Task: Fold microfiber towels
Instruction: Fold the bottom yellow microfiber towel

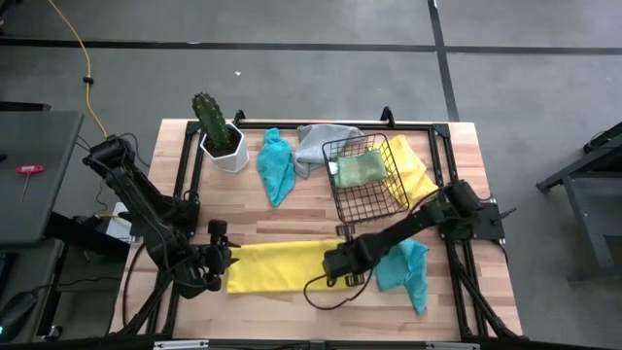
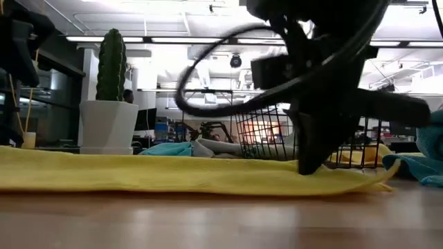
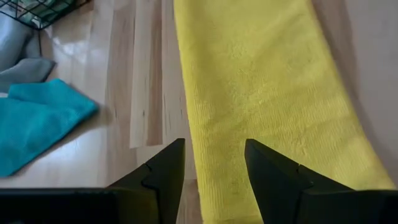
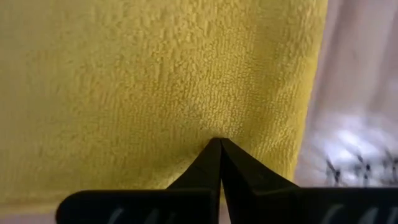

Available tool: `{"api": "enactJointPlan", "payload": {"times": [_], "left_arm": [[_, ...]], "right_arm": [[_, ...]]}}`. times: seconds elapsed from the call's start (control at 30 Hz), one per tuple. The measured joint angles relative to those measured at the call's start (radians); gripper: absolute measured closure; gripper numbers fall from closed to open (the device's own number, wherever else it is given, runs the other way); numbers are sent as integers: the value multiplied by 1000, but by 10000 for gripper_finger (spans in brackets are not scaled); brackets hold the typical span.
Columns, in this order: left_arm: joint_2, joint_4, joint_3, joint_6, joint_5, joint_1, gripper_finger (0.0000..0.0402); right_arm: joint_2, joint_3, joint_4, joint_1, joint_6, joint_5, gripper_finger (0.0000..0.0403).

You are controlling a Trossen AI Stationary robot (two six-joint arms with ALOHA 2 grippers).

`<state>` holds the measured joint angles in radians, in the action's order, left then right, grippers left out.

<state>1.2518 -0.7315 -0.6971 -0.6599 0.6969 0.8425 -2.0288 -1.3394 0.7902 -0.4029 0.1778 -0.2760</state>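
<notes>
- Yellow microfiber towel (image 1: 282, 264), folded to a long strip, lies flat on the wooden table (image 1: 301, 219) just in front of the black wire basket (image 1: 364, 180), toward the table's front edge.
- Right gripper (image 1: 335, 264) is down on the strip's end nearest the basket; fingers (image 4: 217, 165) pressed fully together, tips on the cloth, no fold seen between them.
- Left gripper (image 1: 222, 258) hovers above the strip's far end from the basket; fingers (image 3: 168, 171) apart w/ a clear gap, gripping nothing.
- Light green towel (image 1: 360, 167) lies inside the basket.
- 2nd yellow towel (image 1: 413, 175) is partly under the basket, right side.
- Grey towel (image 1: 316, 146) touches the basket's left side; teal towel (image 1: 276, 165) just beyond it.
- Other teal towel (image 1: 406, 270) is crumpled front-right of the basket.
- Potted cactus (image 1: 216, 131) is left of the basket, past the teal towel.
</notes>
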Motion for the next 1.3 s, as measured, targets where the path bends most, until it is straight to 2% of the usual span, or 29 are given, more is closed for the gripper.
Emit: {"api": "enactJointPlan", "payload": {"times": [0.1, 0.27, 0.37, 0.43, 0.47, 0.53, 0.6, 0.7, 0.77, 0.87, 0.97, 1.03, 1.13, 1.2, 1.3], "left_arm": [[0, -1, 0, 33, 10, 0, 243], [-28, -3, 0, 106, 49, 2, 243], [-81, -4, 0, 138, 153, 23, 243], [-134, -2, 1, 158, 236, 47, 243], [-162, 1, 1, 159, 275, 60, 243], [-222, 9, 8, 162, 330, 89, 243], [-289, 60, 39, 191, 376, 120, 243], [-396, 227, 131, 282, 407, 154, 243], [-469, 384, 212, 378, 405, 160, 243], [-590, 661, 345, 547, 336, 135, 243], [-717, 952, 478, 711, 117, 64, 243], [-795, 1090, 550, 773, -50, 4, 243], [-897, 1117, 600, 769, -241, -76, 243], [-950, 1060, 600, 733, -287, -122, 243], [-988, 938, 572, 666, -293, -174, 243]], "right_arm": [[7, -63, 129, 1, 13, -37, 403], [89, -107, 83, -23, 63, -144, 403], [147, -52, -92, -44, 34, -287, 403], [190, 12, -296, -52, -28, -377, 403], [206, 54, -407, -49, -75, -383, 403], [232, 145, -657, -31, -182, -342, 403], [259, 233, -921, -4, -280, -245, 403], [280, 345, -1240, 51, -316, -85, 403], [280, 405, -1400, 88, -308, -20, 403], [280, 457, -1593, 138, -259, 48, 403], [280, 471, -1630, 175, -172, 87, 403], [280, 471, -1635, 190, -133, 95, 403], [280, 471, -1636, 197, -128, 95, 403], [280, 471, -1646, 196, -138, 95, 403], [281, 464, -1669, 195, -144, 96, 403]]}}
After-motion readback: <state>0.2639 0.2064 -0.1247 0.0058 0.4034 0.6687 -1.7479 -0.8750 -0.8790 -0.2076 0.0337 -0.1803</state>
